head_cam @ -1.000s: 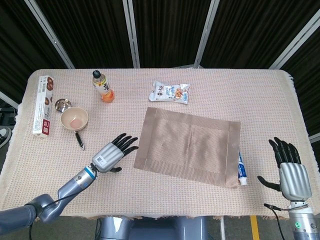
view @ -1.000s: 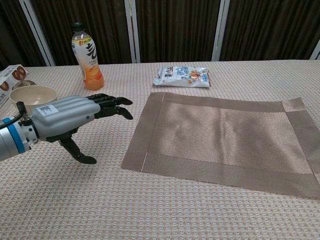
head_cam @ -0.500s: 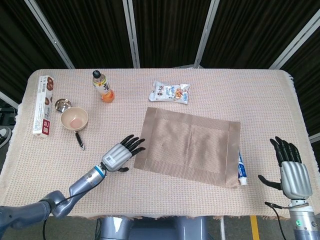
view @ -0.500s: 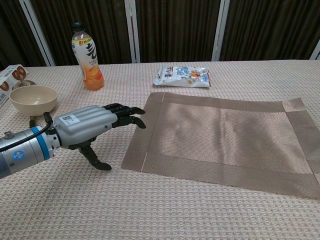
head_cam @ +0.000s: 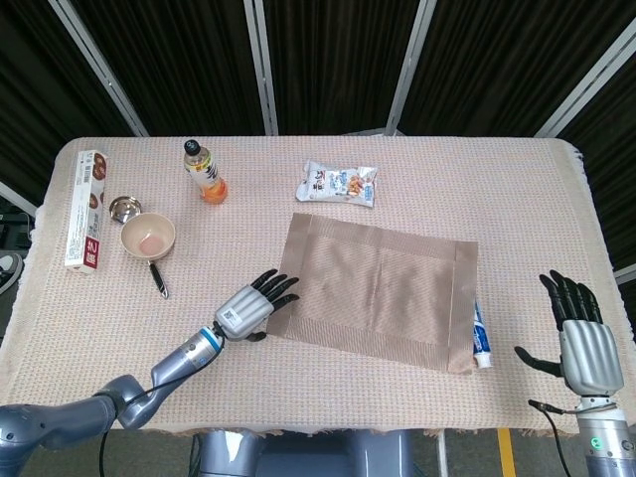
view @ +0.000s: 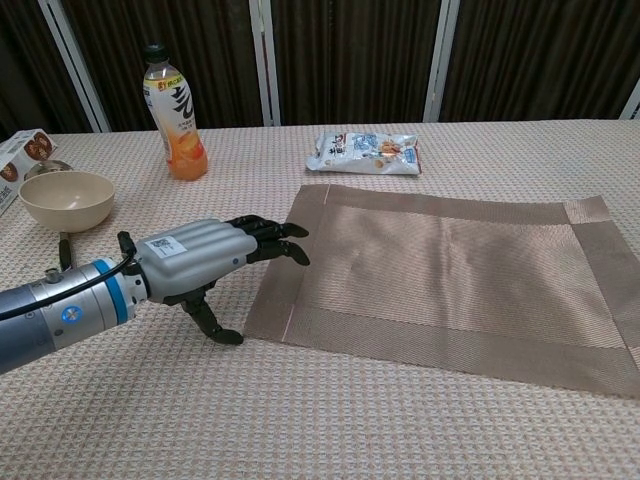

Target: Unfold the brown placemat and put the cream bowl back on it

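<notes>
Woven tablecloth (head_cam: 417, 388), brown placemat (head_cam: 376, 289) flat, bottle (view: 175, 113) label (unreadable)

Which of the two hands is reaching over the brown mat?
The left hand: its spread fingers reach over the brown mat's near-left edge. The right hand sits off past the mat's other end, holding nothing.

Left hand (head_cam: 254, 307) moved right across the tablecloth, away from the cream bowl (head_cam: 148, 236); fingertips (view: 290, 243) now over the left border of the brown placemat (head_cam: 376, 290), earlier short of it. Fingers still spread, holding nothing.
</notes>
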You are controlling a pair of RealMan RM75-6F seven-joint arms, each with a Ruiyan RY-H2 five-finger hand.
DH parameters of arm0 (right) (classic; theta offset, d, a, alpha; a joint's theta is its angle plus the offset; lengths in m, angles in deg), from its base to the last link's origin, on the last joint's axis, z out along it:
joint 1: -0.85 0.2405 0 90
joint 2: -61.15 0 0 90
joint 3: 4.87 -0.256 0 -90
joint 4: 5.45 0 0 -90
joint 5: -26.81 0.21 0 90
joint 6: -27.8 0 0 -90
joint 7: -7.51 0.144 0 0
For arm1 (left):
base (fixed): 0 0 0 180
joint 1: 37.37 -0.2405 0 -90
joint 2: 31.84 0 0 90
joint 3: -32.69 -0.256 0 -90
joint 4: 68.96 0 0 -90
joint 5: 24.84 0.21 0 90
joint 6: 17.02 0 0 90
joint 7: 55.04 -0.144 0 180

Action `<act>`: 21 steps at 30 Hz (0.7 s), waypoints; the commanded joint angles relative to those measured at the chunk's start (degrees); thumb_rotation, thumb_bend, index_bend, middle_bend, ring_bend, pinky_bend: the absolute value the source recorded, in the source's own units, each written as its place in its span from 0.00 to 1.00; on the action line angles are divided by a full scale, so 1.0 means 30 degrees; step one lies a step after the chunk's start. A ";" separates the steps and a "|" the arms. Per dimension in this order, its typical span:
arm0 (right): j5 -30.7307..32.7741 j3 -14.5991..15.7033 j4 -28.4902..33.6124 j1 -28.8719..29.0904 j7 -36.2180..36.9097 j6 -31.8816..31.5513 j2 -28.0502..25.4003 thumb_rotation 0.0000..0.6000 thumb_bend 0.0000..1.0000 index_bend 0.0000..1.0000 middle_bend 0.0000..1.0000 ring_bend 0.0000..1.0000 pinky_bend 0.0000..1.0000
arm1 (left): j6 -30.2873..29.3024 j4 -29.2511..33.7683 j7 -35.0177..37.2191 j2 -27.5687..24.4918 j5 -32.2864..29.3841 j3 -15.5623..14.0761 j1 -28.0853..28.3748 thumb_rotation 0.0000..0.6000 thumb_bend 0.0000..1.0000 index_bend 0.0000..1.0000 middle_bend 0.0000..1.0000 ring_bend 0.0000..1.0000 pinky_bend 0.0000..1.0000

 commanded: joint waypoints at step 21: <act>-0.0280 -0.0236 -0.0038 -0.0197 0.0010 0.0237 -0.0043 1.00 0.00 0.00 0.00 0.00 0.00 | 0.0033 0.0371 -0.0720 0.0274 -0.0536 0.0388 0.0989 1.00 0.09 0.21 0.00 0.00 0.00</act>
